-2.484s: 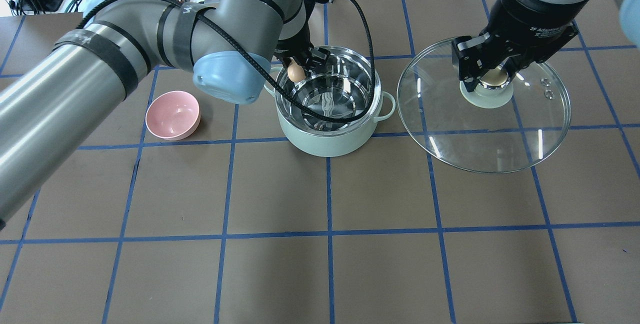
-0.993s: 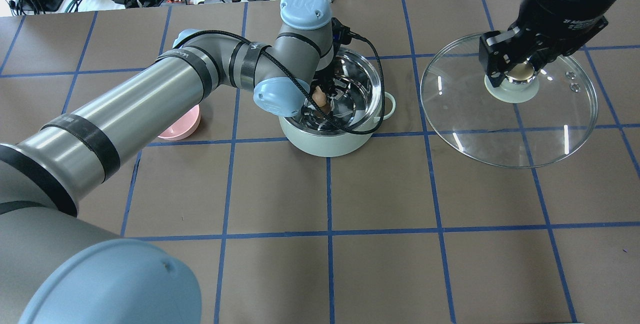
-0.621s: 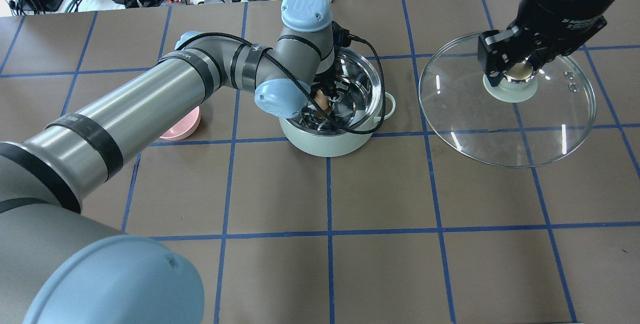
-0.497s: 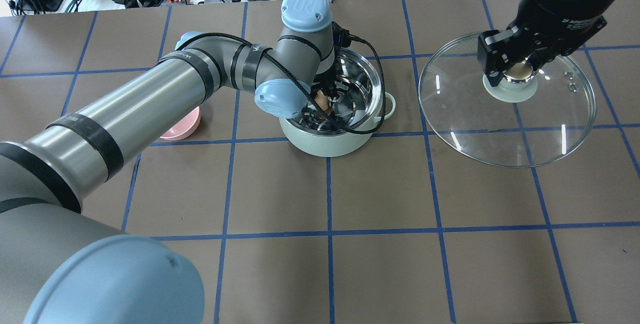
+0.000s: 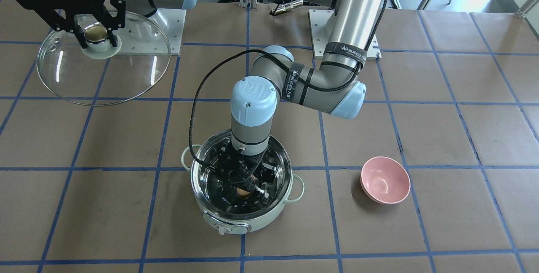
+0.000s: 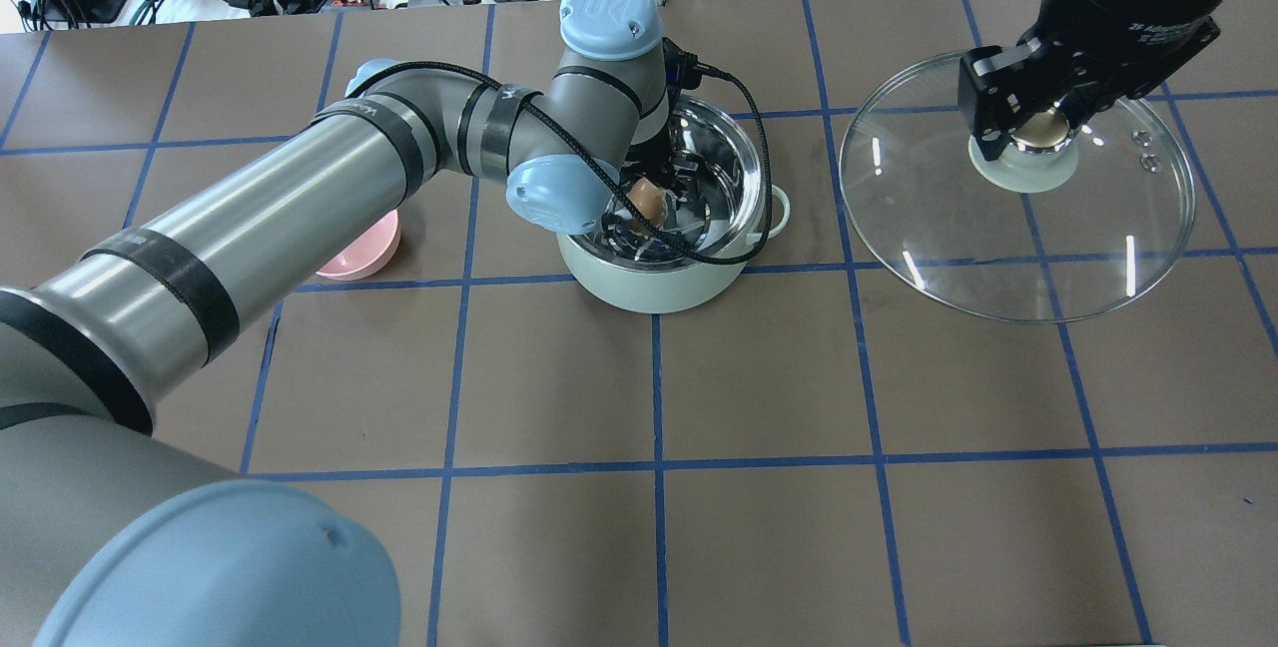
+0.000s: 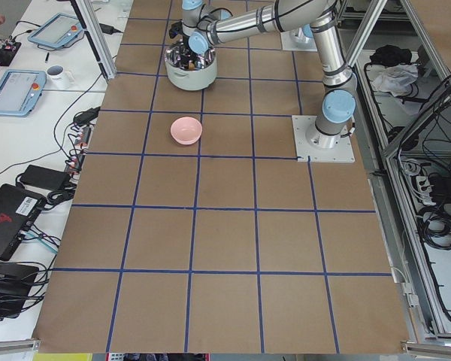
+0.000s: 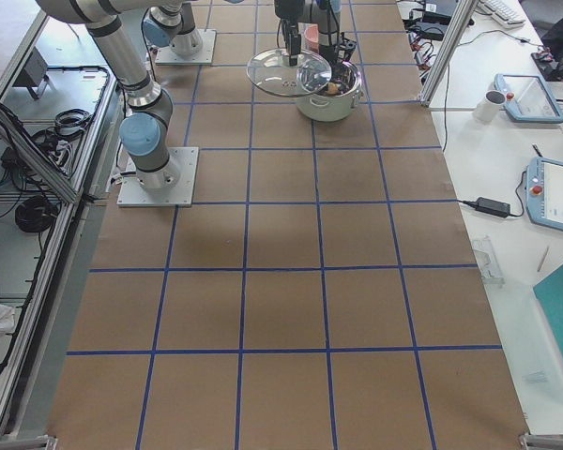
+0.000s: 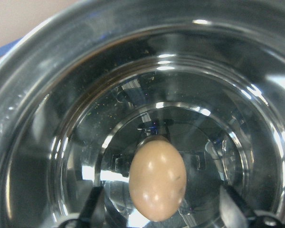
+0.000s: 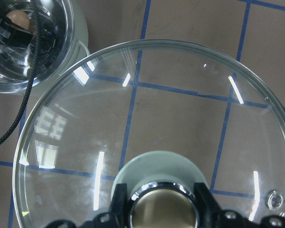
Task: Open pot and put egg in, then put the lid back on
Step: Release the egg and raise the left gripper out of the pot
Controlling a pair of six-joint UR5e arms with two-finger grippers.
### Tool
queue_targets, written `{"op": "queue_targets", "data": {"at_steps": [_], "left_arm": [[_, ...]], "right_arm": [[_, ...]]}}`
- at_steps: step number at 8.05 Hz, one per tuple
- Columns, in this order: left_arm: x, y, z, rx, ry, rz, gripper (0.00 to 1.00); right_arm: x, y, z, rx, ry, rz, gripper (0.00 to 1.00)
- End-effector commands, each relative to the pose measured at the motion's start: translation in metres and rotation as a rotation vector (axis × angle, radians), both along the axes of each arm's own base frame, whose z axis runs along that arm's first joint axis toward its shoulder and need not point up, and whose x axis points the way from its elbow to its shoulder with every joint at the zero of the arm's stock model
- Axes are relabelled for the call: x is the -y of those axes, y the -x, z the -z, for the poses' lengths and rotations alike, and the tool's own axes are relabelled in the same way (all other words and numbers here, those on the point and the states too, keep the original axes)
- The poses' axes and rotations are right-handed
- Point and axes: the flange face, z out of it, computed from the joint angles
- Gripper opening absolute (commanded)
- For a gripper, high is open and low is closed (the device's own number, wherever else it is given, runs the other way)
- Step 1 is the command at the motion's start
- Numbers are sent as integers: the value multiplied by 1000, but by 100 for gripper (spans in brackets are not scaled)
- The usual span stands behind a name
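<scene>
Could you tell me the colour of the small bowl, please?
The bowl is pink; clearest in the front-facing view.

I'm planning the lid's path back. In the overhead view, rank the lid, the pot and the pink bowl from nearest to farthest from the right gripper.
1. The lid, held by its knob in the right gripper, on the view's right.
2. The pot, mid-table, to the gripper's left.
3. The pink bowl, farther left still, beyond the pot.

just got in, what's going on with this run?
The left hand is down inside the pot, fingers spread, and the egg lies between them on the steel bottom, apparently touching neither. The right hand grips the lid by its knob and holds it off to the pot's side. The lid is not yet back on.
</scene>
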Motion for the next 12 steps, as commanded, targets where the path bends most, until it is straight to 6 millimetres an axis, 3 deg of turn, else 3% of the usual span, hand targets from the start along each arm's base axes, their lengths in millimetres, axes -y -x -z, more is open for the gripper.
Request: {"op": "queue_targets", "data": {"at_steps": [1, 3, 4, 5, 7, 8, 10, 11, 12], "left_arm": [[-17, -6, -57, -7, 0, -8, 100], [-42, -21, -118, 7, -6, -2, 100], [-46, -33, -139, 19, -10, -2, 100], [-45, -61, -157, 54, -10, -42, 100], [-36, -134, -183, 66, -37, -152, 100], [-30, -168, -191, 67, -51, -169, 100], [-28, -236, -205, 62, -81, -280, 100], [-28, -269, -204, 62, -120, -339, 100], [-26, -289, -205, 63, -120, -375, 100]], "right_arm": [[2, 0, -3, -3, 6, 0, 23], [4, 2, -7, -10, 15, 4, 23], [14, 3, -5, -10, 10, 4, 23], [26, 2, -10, -7, 18, 4, 23], [59, -19, 6, 17, -4, 8, 20], [78, -54, 24, 39, 40, 3, 20], [106, -141, 78, 58, 77, 45, 20], [117, -170, 101, 82, 97, 85, 20], [125, -201, 127, 101, 112, 116, 20]]}}
